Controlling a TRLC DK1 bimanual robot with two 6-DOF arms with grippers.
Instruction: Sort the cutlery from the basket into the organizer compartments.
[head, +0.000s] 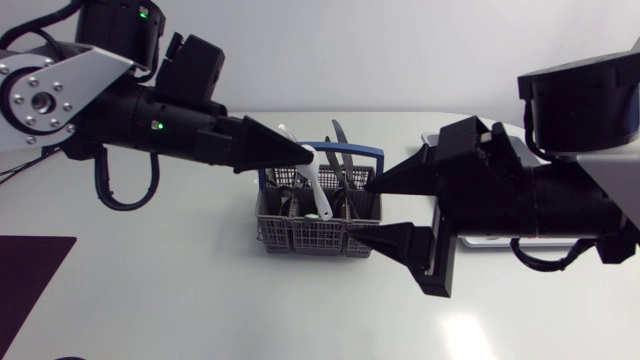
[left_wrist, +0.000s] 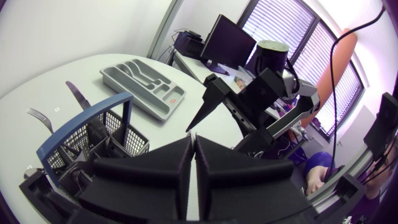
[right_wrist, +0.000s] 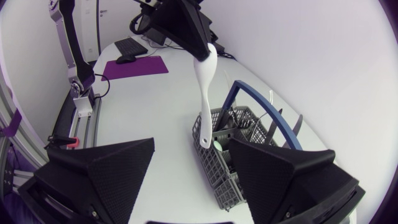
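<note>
Where it hangs over the grey mesh basket with blue handle (head: 300, 240), left end effector (head: 305, 155) pinches a white plastic utensil (head: 313, 185) by its top. Right end effector (head: 362, 208) spread wide, just beside the basket. Grey organizer tray (left_wrist: 143, 84) lies apart from the basket on the surface.

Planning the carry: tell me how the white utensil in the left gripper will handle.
Probably stiff: the white utensil hangs straight from the left gripper. Likely light: looks like plastic. Pinched only at its top, it may swing or pivot.
</note>
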